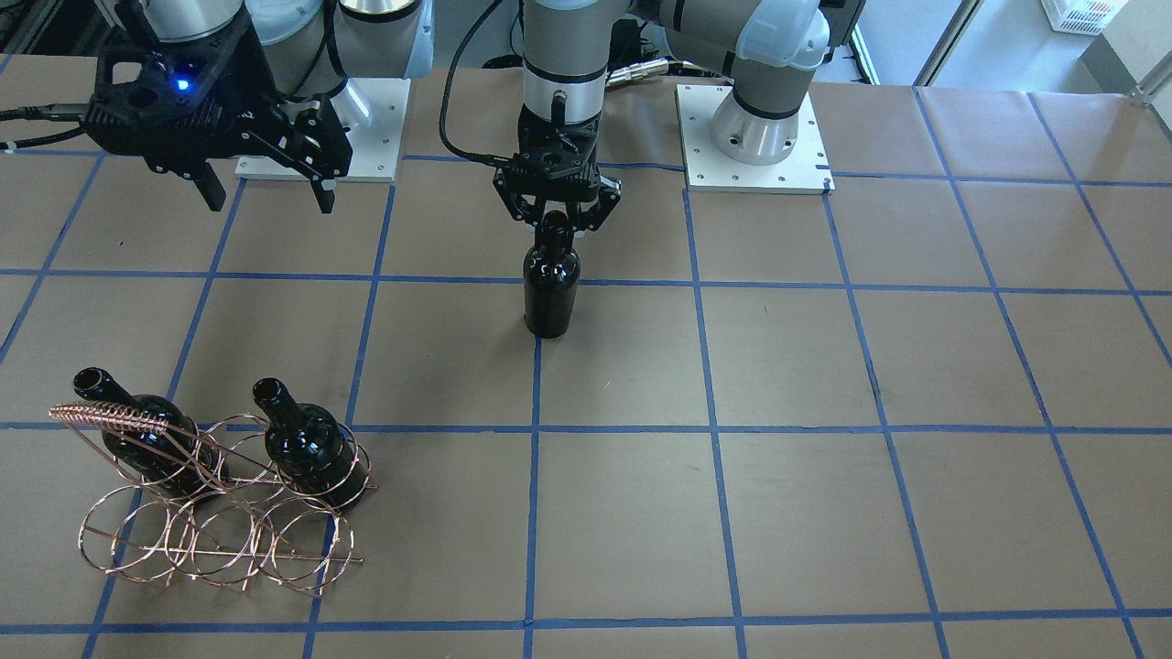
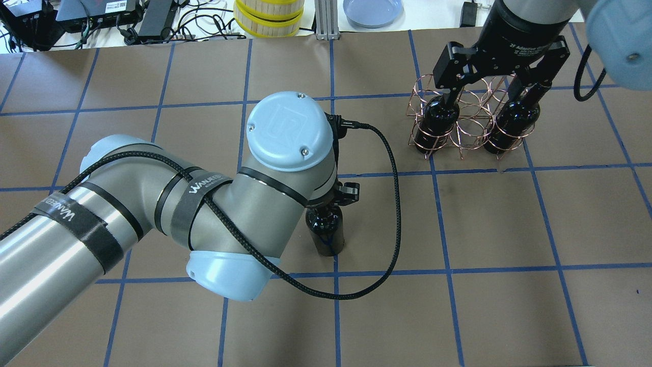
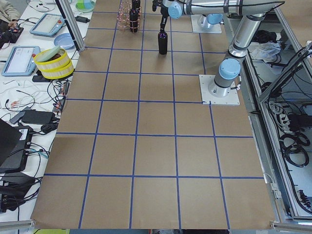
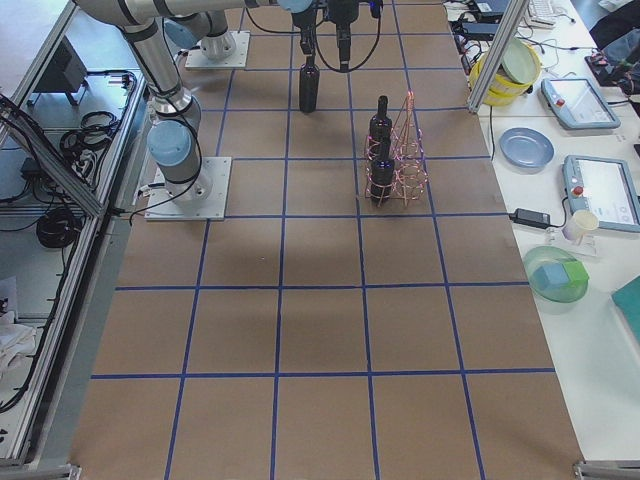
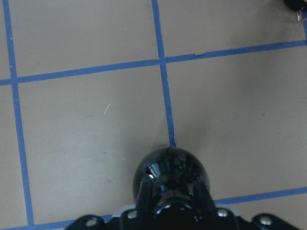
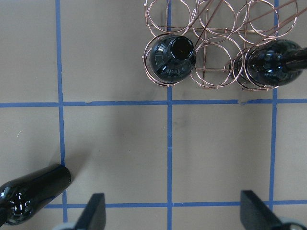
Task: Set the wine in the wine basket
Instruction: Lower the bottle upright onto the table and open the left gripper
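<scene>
A glossy black wine bottle (image 1: 551, 293) stands upright on the brown table near its middle. My left gripper (image 1: 555, 224) is shut on its neck from above; in the left wrist view the bottle's shoulder (image 5: 170, 172) sits right under the fingers. The copper wire wine basket (image 1: 220, 513) stands apart with two look-alike bottles (image 1: 137, 430) (image 1: 311, 448) in its outer rings. My right gripper (image 1: 268, 197) hangs open and empty, high above the table on my side of the basket (image 2: 466, 117); its wrist view shows the basket (image 6: 216, 48) and the held bottle (image 6: 33, 194).
The arms' white base plates (image 1: 751, 137) sit at the robot's side of the table. Beyond the far edge lie a yellow-rimmed stack (image 2: 267, 18), a blue plate (image 2: 372, 10) and cables. The left arm's black cable (image 2: 392, 204) loops beside the bottle.
</scene>
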Available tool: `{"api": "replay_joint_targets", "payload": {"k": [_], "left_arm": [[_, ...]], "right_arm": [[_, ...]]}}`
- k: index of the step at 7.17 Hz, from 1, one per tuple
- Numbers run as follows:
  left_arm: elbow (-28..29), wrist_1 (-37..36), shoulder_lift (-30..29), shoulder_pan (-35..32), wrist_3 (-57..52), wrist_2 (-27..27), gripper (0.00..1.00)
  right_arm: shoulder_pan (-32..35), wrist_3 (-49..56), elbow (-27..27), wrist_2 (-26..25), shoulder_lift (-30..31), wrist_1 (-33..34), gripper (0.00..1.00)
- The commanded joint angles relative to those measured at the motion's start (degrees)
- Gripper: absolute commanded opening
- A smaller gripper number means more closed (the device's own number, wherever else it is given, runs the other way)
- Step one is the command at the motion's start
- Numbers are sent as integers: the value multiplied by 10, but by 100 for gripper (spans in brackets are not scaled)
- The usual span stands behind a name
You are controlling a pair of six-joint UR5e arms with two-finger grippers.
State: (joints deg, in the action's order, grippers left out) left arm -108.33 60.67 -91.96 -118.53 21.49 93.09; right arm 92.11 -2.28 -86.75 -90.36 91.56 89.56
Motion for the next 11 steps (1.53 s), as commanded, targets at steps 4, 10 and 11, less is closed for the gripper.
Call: {"api": "replay_joint_targets", "payload": {"k": [4,10,11], "left_arm": [[0,16,-1,1,2,2,14],[17,20,7,10,24,3,72],[51,57,11,26,16,3,73]], "right_arm": [[1,0,0,0,-1,0,100],[1,0,0,0,0,-1,100],[1,-2,0,-1,0,-1,100]]}}
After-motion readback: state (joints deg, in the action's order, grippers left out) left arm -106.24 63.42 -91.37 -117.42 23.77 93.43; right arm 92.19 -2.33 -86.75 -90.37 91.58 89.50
